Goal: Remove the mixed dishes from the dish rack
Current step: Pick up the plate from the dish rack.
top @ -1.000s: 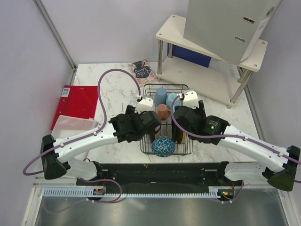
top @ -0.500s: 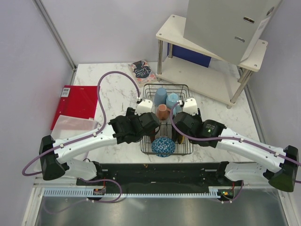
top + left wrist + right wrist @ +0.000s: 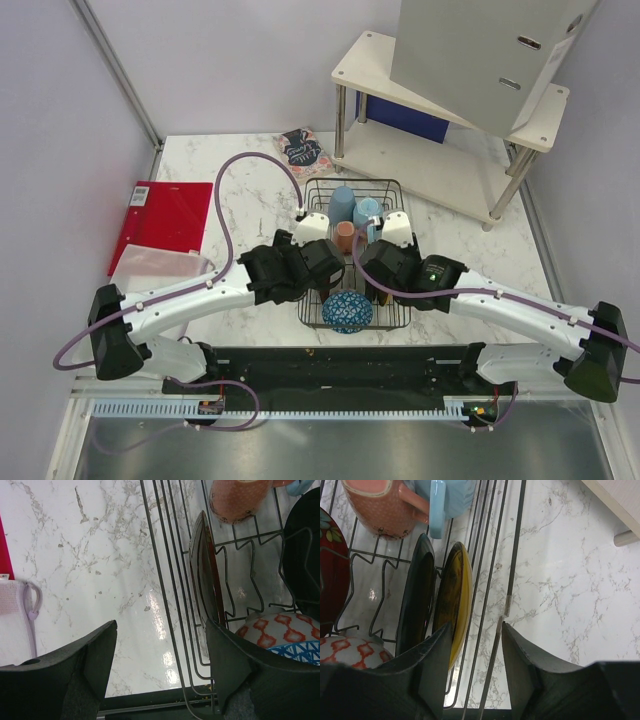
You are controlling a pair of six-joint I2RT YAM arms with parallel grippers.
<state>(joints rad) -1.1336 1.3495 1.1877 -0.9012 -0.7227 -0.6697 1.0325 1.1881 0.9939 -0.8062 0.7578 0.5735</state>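
Observation:
The black wire dish rack [image 3: 352, 183] sits mid-table. It holds two light-blue cups [image 3: 341, 203], a salmon mug [image 3: 345, 235] and a patterned bowl [image 3: 347, 310]. A dark red plate [image 3: 202, 570] stands on edge by the left wall. A black plate [image 3: 417, 595] and a yellow plate [image 3: 457, 590] stand by the right wall. My left gripper [image 3: 161, 625] is wide open astride the left wall wires. My right gripper [image 3: 476, 625] has its jaws part-way in. They stand apart astride the right wall wires, the inner finger in front of the yellow plate's lower edge.
A red folder [image 3: 165, 220] and a whitish mesh pouch [image 3: 15, 615] lie left of the rack. A patterned booklet [image 3: 300, 150] is behind it. The white two-tier shelf [image 3: 450, 150] with a grey box [image 3: 480, 50] stands at the back right.
My right arm has moved down at the rack's right wall and its jaws have narrowed. The left arm shifted slightly right, its jaws unchanged.

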